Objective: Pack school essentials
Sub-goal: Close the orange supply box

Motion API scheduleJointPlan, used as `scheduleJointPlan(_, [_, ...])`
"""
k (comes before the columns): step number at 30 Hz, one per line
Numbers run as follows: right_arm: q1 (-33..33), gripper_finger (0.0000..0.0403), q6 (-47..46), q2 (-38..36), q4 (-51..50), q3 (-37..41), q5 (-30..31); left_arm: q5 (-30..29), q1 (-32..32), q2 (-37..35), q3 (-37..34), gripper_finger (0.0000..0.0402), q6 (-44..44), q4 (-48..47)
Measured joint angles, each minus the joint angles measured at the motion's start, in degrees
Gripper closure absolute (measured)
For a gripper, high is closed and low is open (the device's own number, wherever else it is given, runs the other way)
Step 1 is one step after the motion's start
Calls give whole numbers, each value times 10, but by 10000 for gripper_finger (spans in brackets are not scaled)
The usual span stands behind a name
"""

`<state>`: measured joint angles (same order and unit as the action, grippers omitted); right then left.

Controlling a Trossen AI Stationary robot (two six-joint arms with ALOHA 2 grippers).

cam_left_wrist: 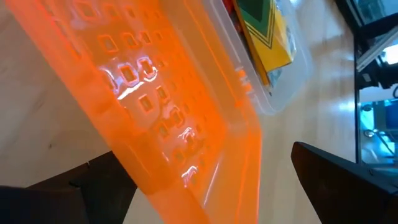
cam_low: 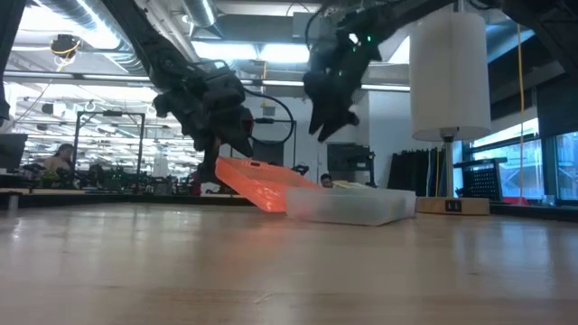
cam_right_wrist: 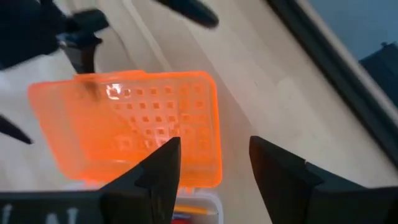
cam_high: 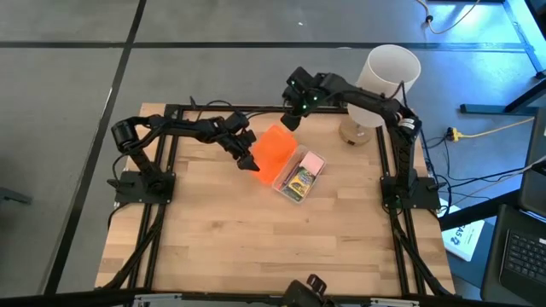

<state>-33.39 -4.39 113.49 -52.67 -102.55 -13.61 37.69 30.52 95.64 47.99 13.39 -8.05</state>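
At the table's far middle, ease the orange lid (cam_high: 275, 153) up with spread left gripper (cam_high: 248, 159); right gripper (cam_high: 290, 119) hovers, fingers parted.

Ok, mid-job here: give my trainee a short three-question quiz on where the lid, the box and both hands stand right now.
1. True or false: the orange lid lies flat and closed on the clear box.
2. Which hand is at the lid's edge: A left hand, B right hand?
3. Fill in: the yellow-green crayon box lies ____ the clear box.
Key: 1 false, it is tilted up; 2 A; 3 inside.
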Motion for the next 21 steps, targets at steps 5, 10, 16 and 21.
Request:
scheduleJointPlan(5, [8,210,11,0,-55,-80,19,5,0,-14,0,8,-5,0])
scheduleJointPlan(10, [28,210,19,0,-78,-142,26,5,0,-35,0,8,-18,1])
scheduleJointPlan(16, [57,210,22,0,-107,-214,26,5,-19,-46,1,8,-20,35])
scheduleJointPlan(21, [76,210,33,0,-134,-271,26,4,-50,-46,1,8,-20,64])
